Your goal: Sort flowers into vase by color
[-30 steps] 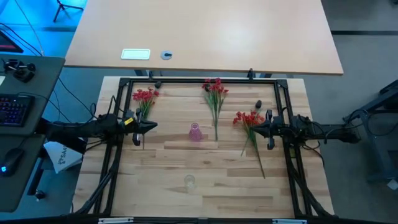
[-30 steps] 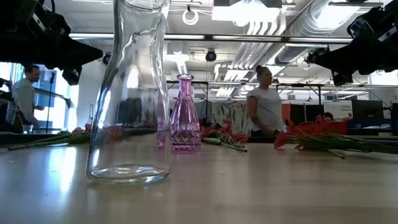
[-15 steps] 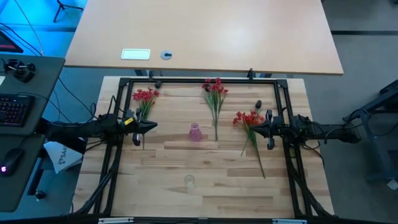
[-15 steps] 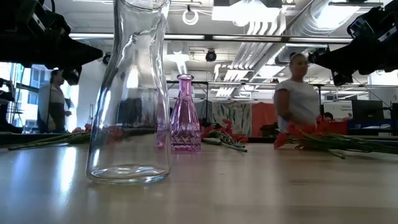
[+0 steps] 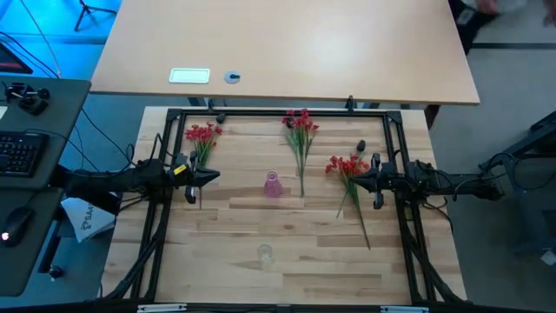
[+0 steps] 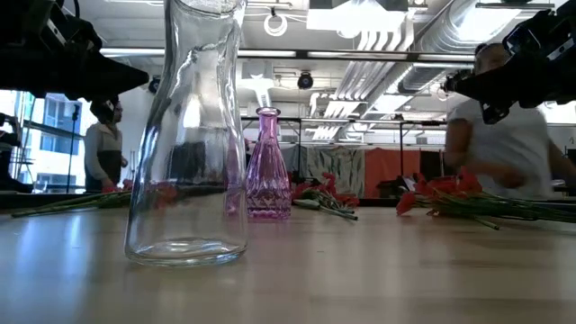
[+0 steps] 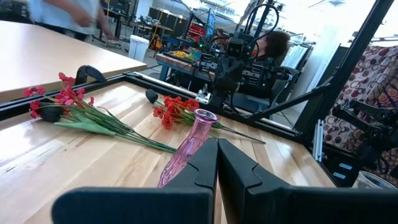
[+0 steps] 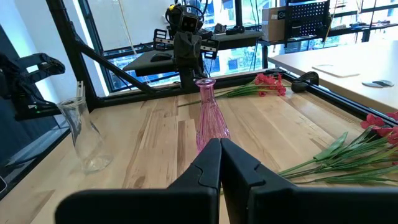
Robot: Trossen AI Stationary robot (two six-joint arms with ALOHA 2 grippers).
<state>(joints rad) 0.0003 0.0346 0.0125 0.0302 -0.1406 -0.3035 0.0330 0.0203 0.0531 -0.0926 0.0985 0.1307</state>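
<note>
- Clear vase (image 6: pixel 186 135) near the desk's front edge fills the low view; its top is cut off there. From above it is only a faint ring (image 5: pixel 265 254).
- Pink vase (image 5: pixel 273 185) stands mid-desk, upright.
- Flowers: three red bunches lying flat — far-left corner (image 5: pixel 201 136), far edge centre (image 5: pixel 301 130), right side (image 5: pixel 349 169). A dark-headed bloom can be made out at each.
- Left claw (image 5: pixel 198 176) at the left edge, fingers together, holding nothing.
- Right claw (image 5: pixel 354 182) at the right edge, fingers together, over the right bunch's stems; contact unclear.
- Desk (image 5: pixel 287 269): pale wood planks inside a black frame.
- Room behind: blurred people, ceiling ducts.
</note>
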